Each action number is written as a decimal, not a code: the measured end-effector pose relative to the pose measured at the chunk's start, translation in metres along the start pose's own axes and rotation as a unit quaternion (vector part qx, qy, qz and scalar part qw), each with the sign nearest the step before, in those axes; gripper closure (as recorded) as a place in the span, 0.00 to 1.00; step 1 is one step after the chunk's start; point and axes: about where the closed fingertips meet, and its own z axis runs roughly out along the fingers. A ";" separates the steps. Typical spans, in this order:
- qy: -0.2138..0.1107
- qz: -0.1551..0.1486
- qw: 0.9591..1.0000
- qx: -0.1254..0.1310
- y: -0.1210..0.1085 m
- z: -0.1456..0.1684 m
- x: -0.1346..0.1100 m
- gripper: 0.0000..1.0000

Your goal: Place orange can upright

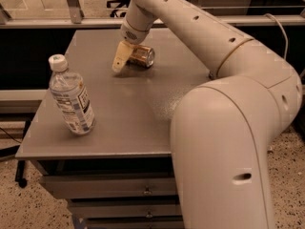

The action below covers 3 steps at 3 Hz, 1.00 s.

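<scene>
The orange can (143, 56) lies on its side at the far middle of the grey table (136, 116), its silver top facing right. My gripper (123, 61) reaches down from the arm at the can's left end, its tan tip close to the table top and right against the can. The part of the gripper behind the can is hidden.
A clear plastic water bottle (71, 98) with a white cap stands tilted near the table's left front. My large white arm (224, 128) fills the right side and hides the table's right part. Drawers (143, 191) sit below the front edge.
</scene>
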 end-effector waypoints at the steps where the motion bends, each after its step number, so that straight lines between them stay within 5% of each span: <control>1: 0.023 -0.002 1.000 0.001 -0.003 0.008 0.005 0.18; 3: 0.034 -0.004 0.999 0.012 -0.012 0.001 0.005 0.64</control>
